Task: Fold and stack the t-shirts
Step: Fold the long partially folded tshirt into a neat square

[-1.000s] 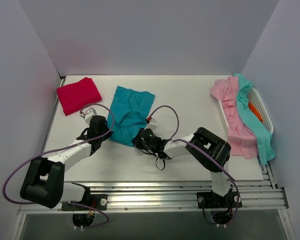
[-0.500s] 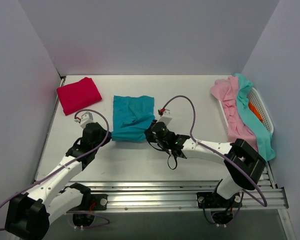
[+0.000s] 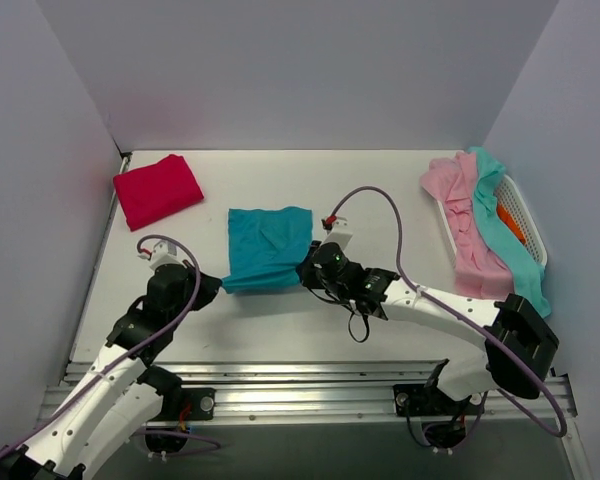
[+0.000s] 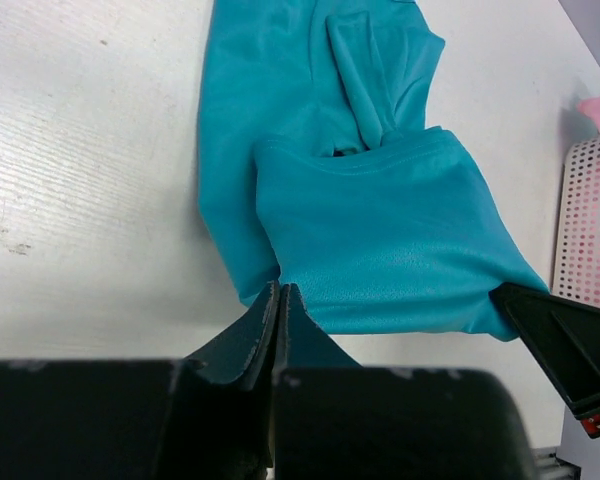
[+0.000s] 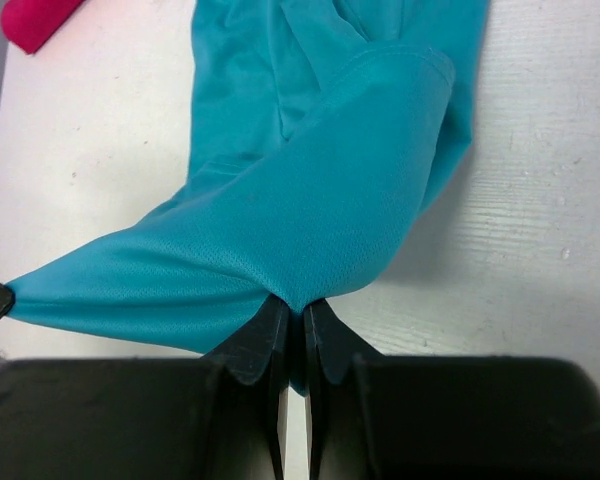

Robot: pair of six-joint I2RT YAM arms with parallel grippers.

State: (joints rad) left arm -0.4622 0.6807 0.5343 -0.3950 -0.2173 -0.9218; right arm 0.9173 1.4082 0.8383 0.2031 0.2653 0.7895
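Overhead, at the upper left of the table [image 3: 410, 175], a crimson-red t-shirt [image 3: 158, 190] lies folded in a compact block, well apart from both arms. Lower in the frame, the left gripper [image 3: 208, 289] meets the near left corner of the deep teal t-shirt [image 3: 270, 247]. Its wrist view shows both fingers pressed together, with the teal edge pinched between their tips. The teal t-shirt lies at the centre-left of the table, folded over into a rough rectangle. A creased ridge runs through its upper layer, and its near edge is drawn in a line between the two grippers. At the near right corner of that shirt sits the right gripper [image 3: 307, 270]. Its wrist view shows the fingers clamped on a bunched fold of teal cloth, which stretches from there to the left gripper's tip at the left edge of that frame. At the far right, a white perforated basket [image 3: 530, 222] stands at the table's edge. A pale pink t-shirt [image 3: 470, 240] and a light aqua t-shirt [image 3: 515, 255] are draped over its rim, and an orange t-shirt [image 3: 510, 225] shows inside.
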